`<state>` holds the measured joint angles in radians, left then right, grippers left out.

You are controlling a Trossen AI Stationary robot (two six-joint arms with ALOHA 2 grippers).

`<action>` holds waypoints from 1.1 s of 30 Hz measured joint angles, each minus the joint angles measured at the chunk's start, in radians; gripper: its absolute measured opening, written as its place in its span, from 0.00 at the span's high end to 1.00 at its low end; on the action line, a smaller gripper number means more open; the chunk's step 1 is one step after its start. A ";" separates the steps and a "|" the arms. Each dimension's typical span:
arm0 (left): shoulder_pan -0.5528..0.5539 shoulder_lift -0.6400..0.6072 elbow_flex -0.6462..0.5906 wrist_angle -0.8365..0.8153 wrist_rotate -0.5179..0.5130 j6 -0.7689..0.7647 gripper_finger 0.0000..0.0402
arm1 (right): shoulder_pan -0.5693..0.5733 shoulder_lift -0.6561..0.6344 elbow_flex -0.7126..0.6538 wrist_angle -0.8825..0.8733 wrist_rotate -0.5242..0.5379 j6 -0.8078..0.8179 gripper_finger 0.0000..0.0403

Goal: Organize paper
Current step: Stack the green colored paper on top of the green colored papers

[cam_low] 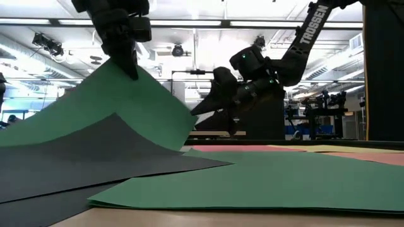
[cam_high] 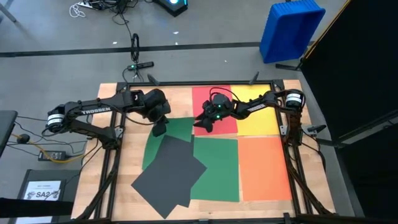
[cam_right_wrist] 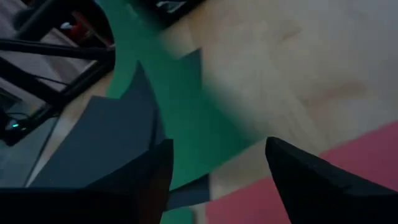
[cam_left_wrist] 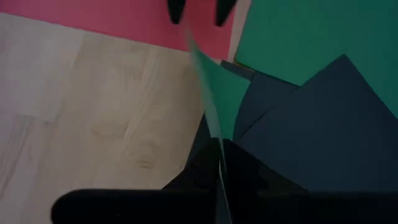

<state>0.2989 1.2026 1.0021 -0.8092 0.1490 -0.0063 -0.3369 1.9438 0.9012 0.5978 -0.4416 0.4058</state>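
Far left in the high view, off the table: a small white printed sheet [cam_high: 45, 190] on a dark stand, and wires on the floor. Then the left arm, reaching in over the wooden table [cam_high: 177, 98]. At its end, the left gripper [cam_high: 160, 129], fingers pressed together on the top edge of a green sheet [cam_high: 180, 129]. In the low view, that green sheet [cam_low: 120, 101] lifted high at one corner and sloping down like a tent, with the left gripper [cam_low: 130, 66] pinching its peak. Under and in front of it, two dark grey sheets [cam_high: 169, 175] lying crooked across each other, partly covering the green one. In the left wrist view, the thin green edge [cam_left_wrist: 214, 109] running straight into the dark fingers [cam_left_wrist: 205, 171]. Next, toward the middle, a second green sheet [cam_high: 219, 167] lying flat, just beside the dark grey ones. Above it, a red sheet [cam_high: 205, 98] flat at the far edge of the table. Over the near edge of the red sheet, the right gripper [cam_high: 203, 122], fingers spread wide apart and holding nothing, close to the lifted green corner but not touching it. In the right wrist view, both dark fingers [cam_right_wrist: 311, 177] well apart, with bare wood, green and red paper showing between them. Farther right, a yellow sheet [cam_high: 261, 121] touching the red one, and an orange sheet [cam_high: 264, 168] below the yellow. Last, the right arm along the table's right side, and a blue bin [cam_high: 291, 30] on the floor beyond.
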 joint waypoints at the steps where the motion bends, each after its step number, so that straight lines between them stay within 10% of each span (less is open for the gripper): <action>1: -0.001 0.000 0.006 -0.006 -0.002 0.000 1.00 | -0.005 0.000 0.000 -0.006 0.002 -0.003 0.42; 15: -0.007 0.000 0.009 -0.006 -0.006 0.002 1.00 | 0.027 0.000 0.001 0.026 -0.048 -0.023 0.47; 33: -0.007 0.000 0.009 -0.006 -0.006 0.006 1.00 | 0.073 0.000 0.164 -0.220 -0.025 -0.183 0.99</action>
<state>0.2916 1.2026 1.0115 -0.8150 0.1432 -0.0004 -0.2637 1.9442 1.0653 0.3774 -0.4670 0.2232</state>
